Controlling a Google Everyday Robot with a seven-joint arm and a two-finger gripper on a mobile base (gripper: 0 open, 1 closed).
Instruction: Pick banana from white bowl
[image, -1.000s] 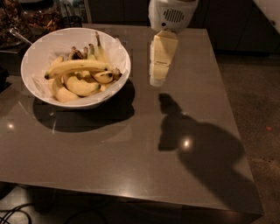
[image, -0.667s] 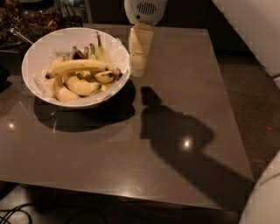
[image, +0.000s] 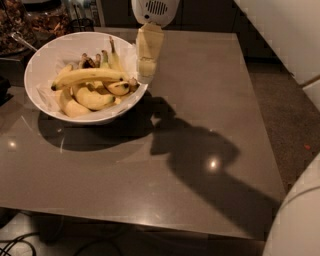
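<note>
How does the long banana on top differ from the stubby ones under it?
The long, slim yellow banana lies across the top, stretched sideways; the short, plump yellow bananas sit beneath, bunched. Both are in the glossy white bowl. The robot's gripper hangs by its rim.

Open table (image: 225, 75) beside claw (image: 145, 75), claw at white bowl (image: 42, 65) rim, bunch (image: 94, 98) beneath banana (image: 90, 76) (top exposed)

The pale yellow two-finger gripper (image: 145, 75) has moved sideways over the grey glossy bench (image: 215, 80), from its open middle to the rim of the large round white bowl (image: 50, 52). Its dark shadow (image: 200, 150) has shifted with it.
</note>
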